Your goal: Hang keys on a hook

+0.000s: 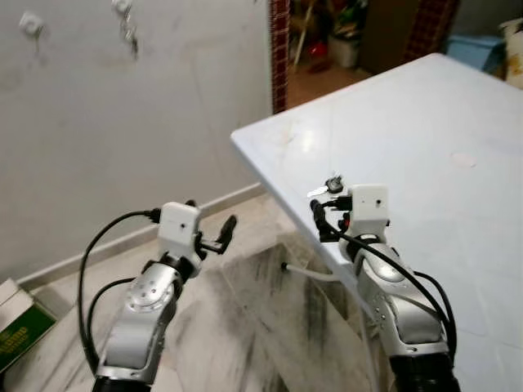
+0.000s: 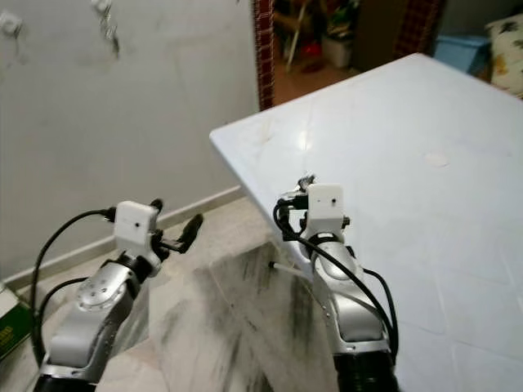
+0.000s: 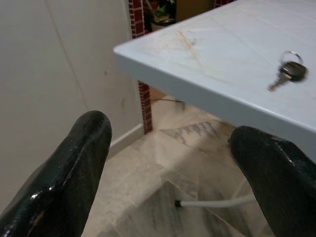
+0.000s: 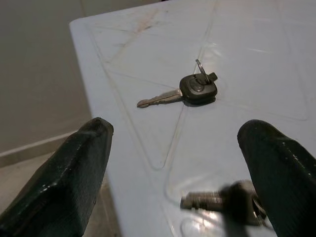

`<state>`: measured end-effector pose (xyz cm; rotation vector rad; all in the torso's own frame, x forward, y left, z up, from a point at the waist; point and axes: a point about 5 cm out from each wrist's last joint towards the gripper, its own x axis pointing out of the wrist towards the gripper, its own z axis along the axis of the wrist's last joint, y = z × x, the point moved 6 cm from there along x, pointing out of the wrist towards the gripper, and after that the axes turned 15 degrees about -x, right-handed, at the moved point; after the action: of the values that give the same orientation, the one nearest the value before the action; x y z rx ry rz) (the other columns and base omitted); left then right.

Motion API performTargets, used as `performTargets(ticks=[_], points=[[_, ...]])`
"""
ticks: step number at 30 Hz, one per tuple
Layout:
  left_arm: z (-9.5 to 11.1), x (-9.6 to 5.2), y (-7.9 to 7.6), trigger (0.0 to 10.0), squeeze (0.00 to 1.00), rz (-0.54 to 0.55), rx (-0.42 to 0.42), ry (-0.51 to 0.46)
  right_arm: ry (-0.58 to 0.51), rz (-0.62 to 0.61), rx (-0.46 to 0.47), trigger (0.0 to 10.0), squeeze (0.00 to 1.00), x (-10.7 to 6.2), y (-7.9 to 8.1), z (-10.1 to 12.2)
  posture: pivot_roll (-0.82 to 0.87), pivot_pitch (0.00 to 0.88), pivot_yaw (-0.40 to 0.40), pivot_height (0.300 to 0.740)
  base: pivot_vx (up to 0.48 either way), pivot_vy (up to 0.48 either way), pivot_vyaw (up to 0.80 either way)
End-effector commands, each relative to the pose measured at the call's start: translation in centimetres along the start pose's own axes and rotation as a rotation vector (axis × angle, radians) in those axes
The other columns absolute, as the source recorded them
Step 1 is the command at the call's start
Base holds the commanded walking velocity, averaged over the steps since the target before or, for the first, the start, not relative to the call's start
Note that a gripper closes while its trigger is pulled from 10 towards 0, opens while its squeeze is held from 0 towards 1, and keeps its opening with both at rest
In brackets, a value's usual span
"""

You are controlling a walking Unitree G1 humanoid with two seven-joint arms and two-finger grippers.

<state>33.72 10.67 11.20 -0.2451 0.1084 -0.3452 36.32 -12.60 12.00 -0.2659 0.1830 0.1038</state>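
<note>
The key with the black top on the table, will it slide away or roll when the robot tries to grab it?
The key lies flat on the smooth, shiny table, so it would probably slide if nudged, not roll. It looks thin, so the right gripper, open above it, may find it hard to pinch. The little ring will likely flop about.

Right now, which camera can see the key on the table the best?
The right wrist view: the key lies flat on the white table, close and sharp, just ahead of the open right gripper. The left wrist view shows it small and far off. In the eye views, the right gripper partly hides it.
</note>
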Motion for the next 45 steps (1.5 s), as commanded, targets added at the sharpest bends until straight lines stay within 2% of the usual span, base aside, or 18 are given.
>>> performTargets(ticks=[1, 9, 15, 18, 23, 28, 34, 41, 42, 43, 44, 45], points=[[-0.1, -0.2, 0.6, 10.0, 0.0, 0.015, 0.011, 0.008, -0.014, 0.003, -0.001, 10.0, 0.0, 0.1, 0.0, 0.5, -0.02, 0.053, 0.072, 0.74, 0.0, 0.0, 0.0], [-0.3, -0.3, 0.5, 10.0, 0.0, 0.016, 0.011, 0.013, -0.004, -0.01, -0.028, 10.0, 0.0, 0.1, -0.3, 0.4, -0.02, 0.052, 0.069, 0.74, 0.0, 0.0, 0.0], [-1.0, -0.2, -0.1, 10.0, 0.0, -0.031, -0.006, 0.058, 0.062, -0.082, -0.023, 10.0, 0.0, 0.4, -1.3, -0.9, -0.01, 0.054, 0.067, 0.74, 0.0, 0.0, 0.0], [-1.4, -0.2, -0.9, 10.0, 0.0, -0.098, 0.01, 0.094, 0.097, -0.09, 0.0, 10.0, 0.0, 0.8, -1.1, -1.6, 0.0, 0.055, 0.066, 0.74, 0.0, 0.0, 0.0], [-1.6, -0.5, -0.8, 10.0, 0.0, -0.108, 0.012, 0.117, 0.151, -0.107, 0.061, 10.0, 0.0, 1.7, -0.2, -2.9, 0.01, 0.064, 0.066, 0.74, 0.0, 0.0, 0.0], [-1.8, -0.7, -1.4, 10.0, 0.0, -0.138, 0.03, 0.127, 0.156, -0.13, 0.05, 10.0, 0.0, 2.6, 0.2, -2.8, 0.02, 0.066, 0.063, 0.74, 0.0, 0.0, 0.0], [-1.6, -1.1, -1.5, 10.0, 0.0, -0.14, 0.026, 0.126, 0.201, -0.238, 0.059, 10.0, 0.0, 3.7, -1.1, -3.7, 0.04, 0.073, 0.055, 0.74, 0.0, 0.0, 0.0], [-1.6, -1.4, -1.5, 10.0, 0.0, -0.134, 0.024, 0.128, 0.222, -0.291, 0.062, 10.0, 0.0, 4.0, -2.2, -4.2, 0.04, 0.08, 0.053, 0.74, 0.0, 0.0, 0.0], [-1.6, -1.4, -1.6, 10.0, 0.0, -0.134, 0.025, 0.129, 0.221, -0.298, 0.063, 6.0, 0.0, 4.0, -2.3, -4.2, 0.04, 0.082, 0.054, 0.74, 0.0, 0.0, 0.0], [-1.7, -1.4, -1.6, 10.0, 0.0, -0.135, 0.025, 0.13, 0.222, -0.308, 0.064, 6.0, 0.0, 4.1, -2.4, -4.2, 0.04, 0.082, 0.054, 0.74, 0.0, 0.0, 0.0], [-1.7, -1.4, -1.6, 10.0, 0.0, -0.135, 0.025, 0.131, 0.222, -0.31, 0.066, 3.6, 0.0, 4.1, -2.4, -4.2, 0.04, 0.082, 0.055, 0.74, 0.0, 0.0, 0.0], [-1.7, -1.4, -1.7, 10.0, 0.0, -0.137, 0.026, 0.133, 0.221, -0.312, 0.069, 0.0, 0.0, 4.1, -2.5, -4.2, 0.04, 0.085, 0.056, 0.74, 0.0, 0.0, 0.0]])
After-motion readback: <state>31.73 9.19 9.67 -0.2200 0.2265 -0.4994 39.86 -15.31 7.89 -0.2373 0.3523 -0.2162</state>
